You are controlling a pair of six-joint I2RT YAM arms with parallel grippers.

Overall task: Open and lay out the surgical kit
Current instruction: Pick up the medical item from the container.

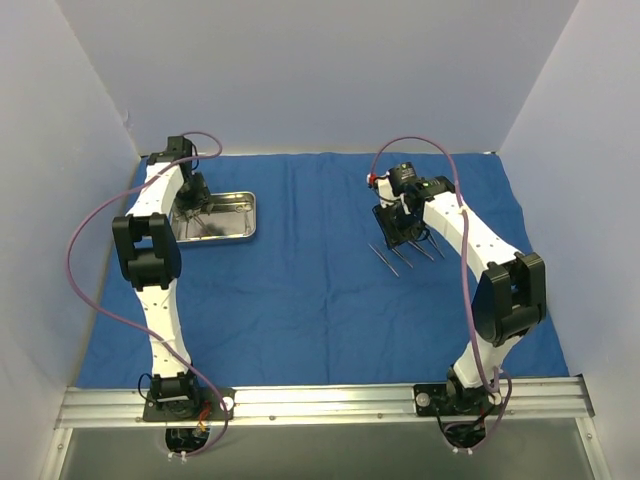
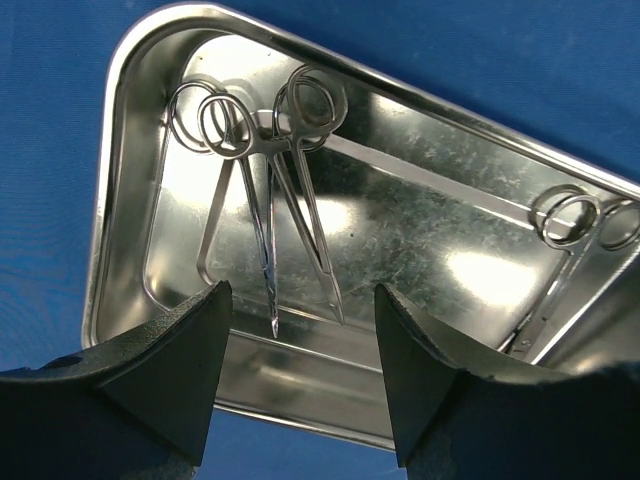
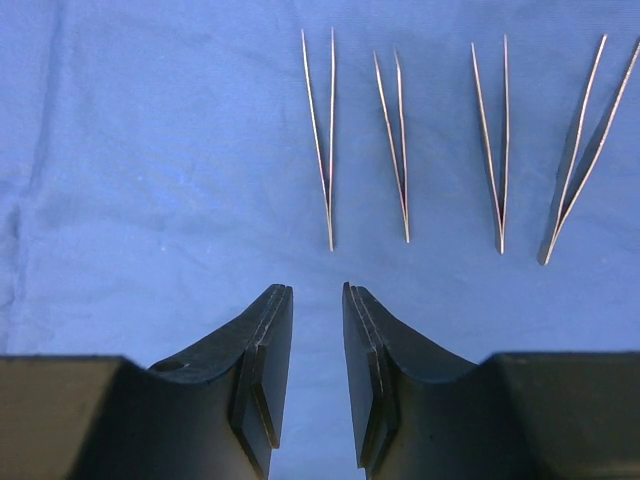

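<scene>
The royal-blue cloth (image 1: pixel 300 290) lies spread flat over the table. The shiny steel tray (image 1: pixel 250 218) sits on it at the back left. My left gripper (image 1: pixel 190 198) hovers over the tray, open and empty. In the left wrist view its gripper (image 2: pixel 300 300) frames two ring-handled instruments (image 2: pixel 275 210) lying crossed in the tray (image 2: pixel 108 190), with another ring-handled pair (image 2: pixel 568 218) at the tray's right end. My right gripper (image 1: pixel 402 218) is narrowly open and empty. In the right wrist view the gripper (image 3: pixel 317 292) sits just short of several silver tweezers (image 3: pixel 325 150) laid side by side on the cloth.
The tweezers (image 1: pixel 405 252) lie in a row at mid right of the cloth. White walls close in the left, back and right. A metal rail (image 1: pixel 320 402) with both arm bases runs along the near edge. Bare cloth (image 1: pixel 310 240) lies between tray and tweezers.
</scene>
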